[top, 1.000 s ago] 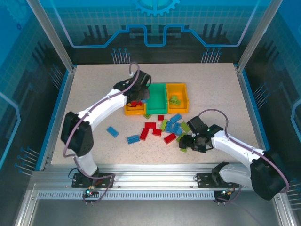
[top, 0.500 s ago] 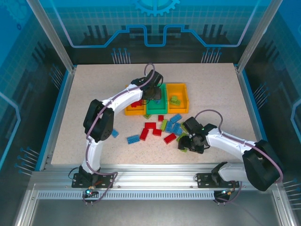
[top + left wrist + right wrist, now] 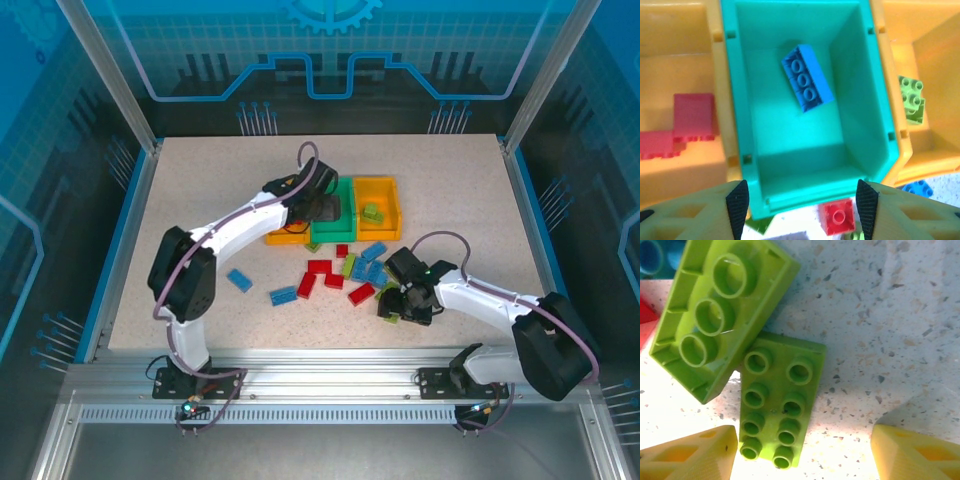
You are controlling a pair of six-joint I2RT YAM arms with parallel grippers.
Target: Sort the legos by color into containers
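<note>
Right tool (image 3: 802, 455): fingers apart, empty, low over the surface (image 3: 900, 315) at 5 o'clock of the loose pile (image 3: 340, 272). An eight-stud green lego (image 3: 777, 405) lies between the fingers, crowding the left one. A second green lego (image 3: 722, 315) touches its corner at 11 o'clock.

Judgement: centre first, pinch the long sides, lift straight.

Left tool (image 3: 802, 205): apart, empty, above the green bin (image 3: 790, 165), where a blue lego (image 3: 807, 77) lies.
</note>
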